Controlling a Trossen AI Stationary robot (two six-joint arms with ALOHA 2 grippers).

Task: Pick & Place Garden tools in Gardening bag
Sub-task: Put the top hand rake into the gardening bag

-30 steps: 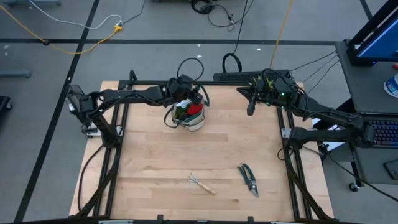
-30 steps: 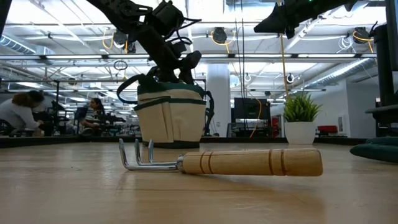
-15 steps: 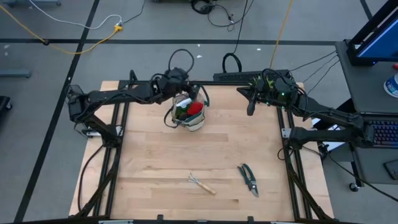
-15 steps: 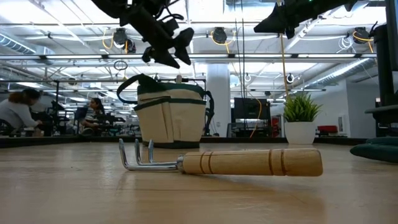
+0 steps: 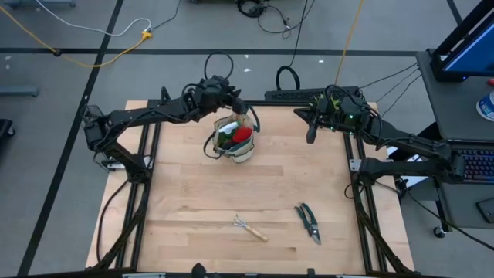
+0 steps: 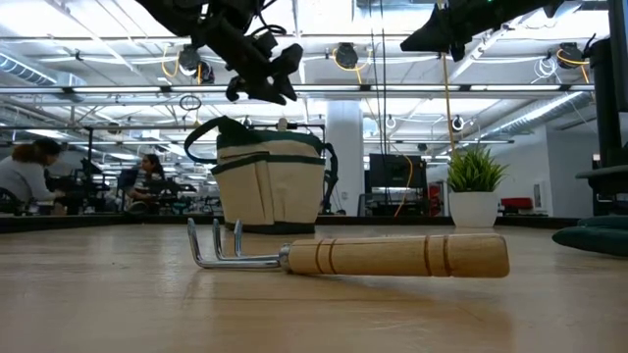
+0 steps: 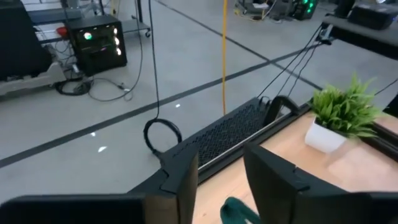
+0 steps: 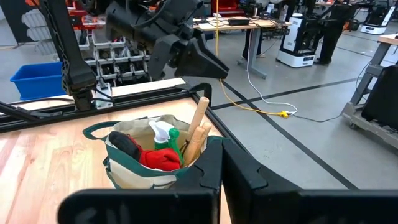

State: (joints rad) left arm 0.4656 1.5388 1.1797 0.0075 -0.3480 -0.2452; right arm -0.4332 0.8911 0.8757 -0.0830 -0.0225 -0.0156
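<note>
The gardening bag [image 5: 234, 142] [image 6: 270, 186] stands upright on its base at the table's far middle. A red-black glove [image 8: 158, 158], a green spray bottle [image 8: 166, 135] and wooden handles [image 8: 198, 127] stick out of its mouth. A rake [image 5: 250, 227] [image 6: 363, 255] and pruning shears [image 5: 309, 222] lie flat near the front edge. My left gripper [image 5: 235, 103] [image 6: 275, 76] [image 7: 221, 155] hangs open and empty above the bag's far rim. My right gripper [image 5: 311, 136] [image 8: 217, 158] waits shut, raised at the far right.
A small potted plant [image 6: 474, 191] [image 7: 342, 118] stands in a white pot at the far edge, right of the bag. Bare wooden tabletop [image 5: 255, 185] lies between the bag and the two tools. People sit in the room beyond the table.
My left gripper has risen out of the bag's mouth and drawn back a little toward the table's far edge, tipping closer to level, with nothing between its fingers. The bag and the tools on the table have stayed where they were.
</note>
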